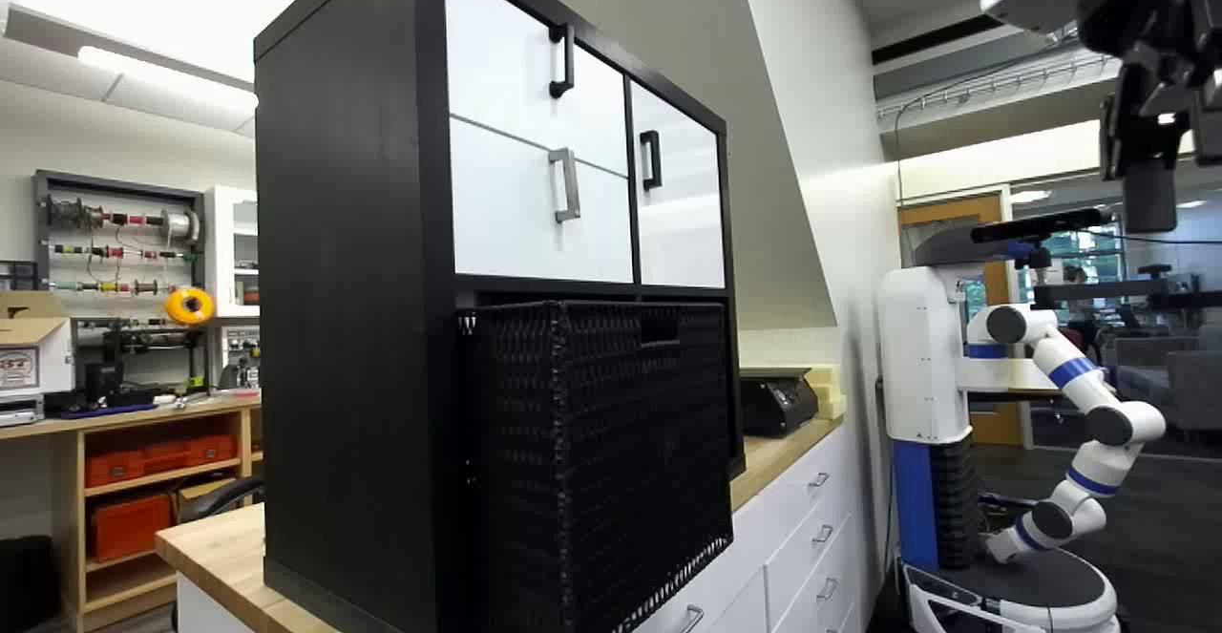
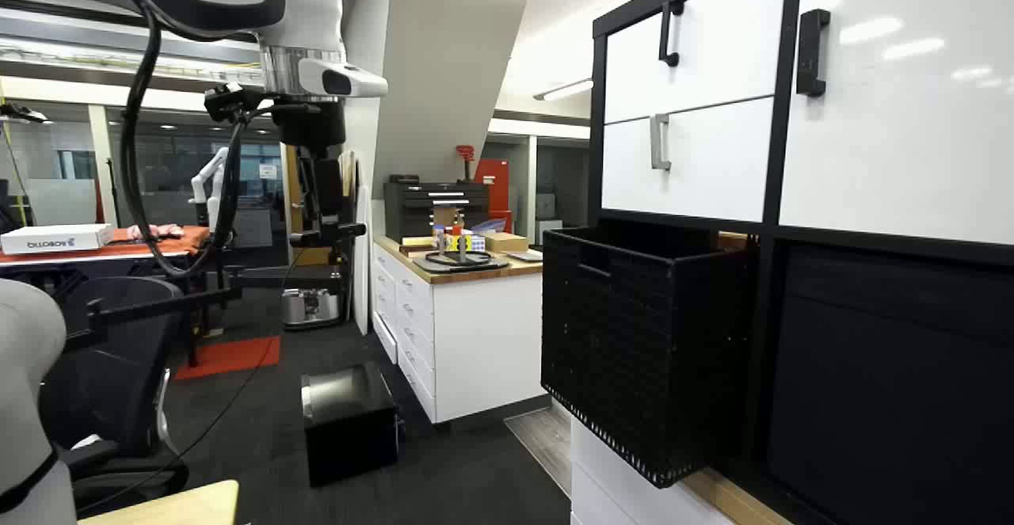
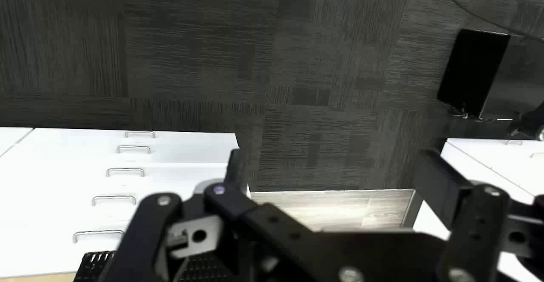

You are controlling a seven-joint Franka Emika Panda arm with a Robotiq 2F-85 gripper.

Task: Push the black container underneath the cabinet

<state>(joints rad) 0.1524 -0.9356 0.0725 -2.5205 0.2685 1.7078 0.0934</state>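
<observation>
The black container (image 1: 640,452) is a ribbed black box with a cut-out handle. It sits in the lower opening of the cabinet (image 1: 348,289) and sticks far out past its front. In an exterior view, the container (image 2: 626,343) overhangs below the cabinet's white fronts (image 2: 689,165), beside a dark compartment. My gripper (image 2: 326,236) hangs pointing down, away from the container and touching nothing. It also shows at the upper right in an exterior view (image 1: 1150,184). In the wrist view, the gripper (image 3: 338,175) is open with nothing between its fingers; a ribbed corner of the container (image 3: 95,263) shows at lower left.
White counter drawers (image 1: 811,528) stand below the cabinet. A small sloped black object (image 1: 778,404) is on the counter. A black box (image 2: 348,422) lies on the floor. An office chair (image 2: 115,359) and a white mobile robot (image 1: 926,356) stand nearby.
</observation>
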